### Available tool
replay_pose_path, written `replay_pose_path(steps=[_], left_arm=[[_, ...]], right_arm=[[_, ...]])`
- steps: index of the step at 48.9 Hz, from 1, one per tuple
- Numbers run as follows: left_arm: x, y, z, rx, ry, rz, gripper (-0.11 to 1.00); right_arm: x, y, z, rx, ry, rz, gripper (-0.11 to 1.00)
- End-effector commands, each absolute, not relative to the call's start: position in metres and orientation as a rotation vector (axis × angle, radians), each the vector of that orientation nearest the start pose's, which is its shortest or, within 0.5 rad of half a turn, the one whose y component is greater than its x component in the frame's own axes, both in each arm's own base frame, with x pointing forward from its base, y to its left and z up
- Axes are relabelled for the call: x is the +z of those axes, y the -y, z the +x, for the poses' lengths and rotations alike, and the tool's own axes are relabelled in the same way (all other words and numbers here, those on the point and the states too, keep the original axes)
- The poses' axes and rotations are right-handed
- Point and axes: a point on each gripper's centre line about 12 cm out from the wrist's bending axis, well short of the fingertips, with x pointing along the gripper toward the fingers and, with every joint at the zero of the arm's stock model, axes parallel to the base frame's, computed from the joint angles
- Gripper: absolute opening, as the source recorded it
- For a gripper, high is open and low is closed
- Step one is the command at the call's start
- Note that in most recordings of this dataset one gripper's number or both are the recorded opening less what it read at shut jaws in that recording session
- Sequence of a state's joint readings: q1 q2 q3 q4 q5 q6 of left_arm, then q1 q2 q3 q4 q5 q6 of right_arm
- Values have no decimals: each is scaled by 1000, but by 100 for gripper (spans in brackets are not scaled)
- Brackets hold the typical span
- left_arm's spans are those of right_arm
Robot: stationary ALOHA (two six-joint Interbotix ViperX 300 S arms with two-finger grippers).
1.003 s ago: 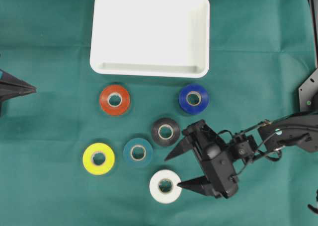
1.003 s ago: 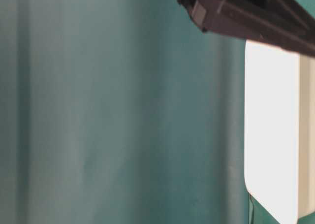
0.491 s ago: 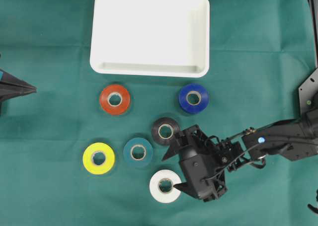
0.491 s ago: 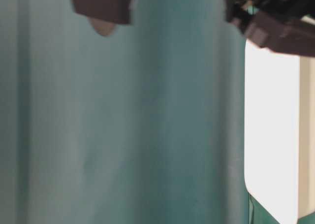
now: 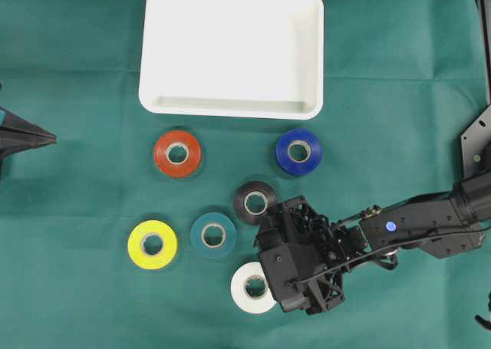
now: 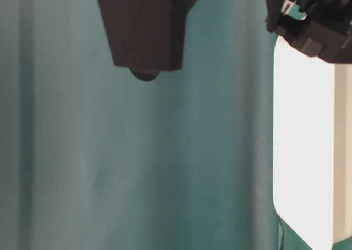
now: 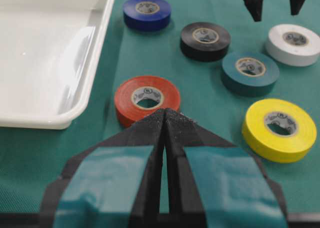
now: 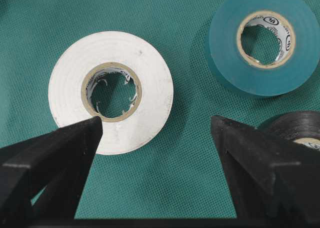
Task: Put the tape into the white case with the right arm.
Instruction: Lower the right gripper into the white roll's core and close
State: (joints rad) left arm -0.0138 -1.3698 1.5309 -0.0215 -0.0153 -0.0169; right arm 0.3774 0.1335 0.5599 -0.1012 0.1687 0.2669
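A finely woven, matt green cloth (image 8: pixel 165 188) is showing beneath the claw's dull black plastic fingers (image 8: pixel 55 163). The white tape roll (image 8: pixel 111 91) by one fingertip is looking smooth and satiny around a pale cardboard core. The white case (image 7: pixel 45 52) is gleaming as glossy plastic.

white case (image 5: pixel 232 50), white tape (image 8: pixel 111 91), green cloth (image 5: pixel 77 195)

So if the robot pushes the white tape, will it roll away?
Probably not: the white tape lies flat on the green cloth, so it would more likely slide. It looks stiff, a solid ring. The open right gripper could probably pinch it without squashing it.
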Motion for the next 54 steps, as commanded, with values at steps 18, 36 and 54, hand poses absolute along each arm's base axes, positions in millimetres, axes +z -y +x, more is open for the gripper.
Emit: replay_pose_path(steps=[18, 36, 54], left_arm=[[184, 2, 132, -14, -138, -39, 1], [184, 2, 132, -14, -138, -39, 1], [184, 2, 132, -14, -138, -39, 1]], right_arm=[[141, -160, 401, 279, -831, -8, 64], [123, -162, 406, 263, -869, 6, 64], [114, -157, 414, 240, -889, 20, 64]])
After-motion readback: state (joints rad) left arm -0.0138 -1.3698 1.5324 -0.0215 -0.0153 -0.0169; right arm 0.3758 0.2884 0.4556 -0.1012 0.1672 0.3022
